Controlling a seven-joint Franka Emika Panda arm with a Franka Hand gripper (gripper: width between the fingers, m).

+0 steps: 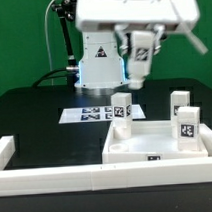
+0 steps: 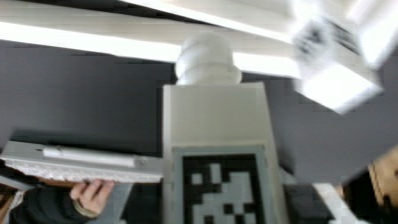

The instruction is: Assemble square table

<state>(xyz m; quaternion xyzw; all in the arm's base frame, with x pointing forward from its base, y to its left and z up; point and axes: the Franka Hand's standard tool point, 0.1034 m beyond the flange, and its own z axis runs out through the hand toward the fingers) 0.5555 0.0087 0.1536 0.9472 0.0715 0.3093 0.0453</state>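
Black table (image 1: pixel 34 112) is carrying the rimmed white square tabletop (image 1: pixel 131 153) with three tagged posts (image 1: pixel 121 108) standing on it, while the raised gripper (image 1: pixel 142 64) is pinching a fourth post (image 2: pixel 217 130) above.

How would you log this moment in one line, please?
gripper: shut on held post, raised | slab: three posts upright on it

This is a robotics lab bench — a black table (image 1: pixel 34 107) edged by a long white rail (image 1: pixel 57 178), a printed marker board (image 1: pixel 92 115) fixed flat on it, and the robot arm's base (image 1: pixel 99 64) mounted behind — with tagged white parts (image 1: pixel 185 124) for camera tracking.
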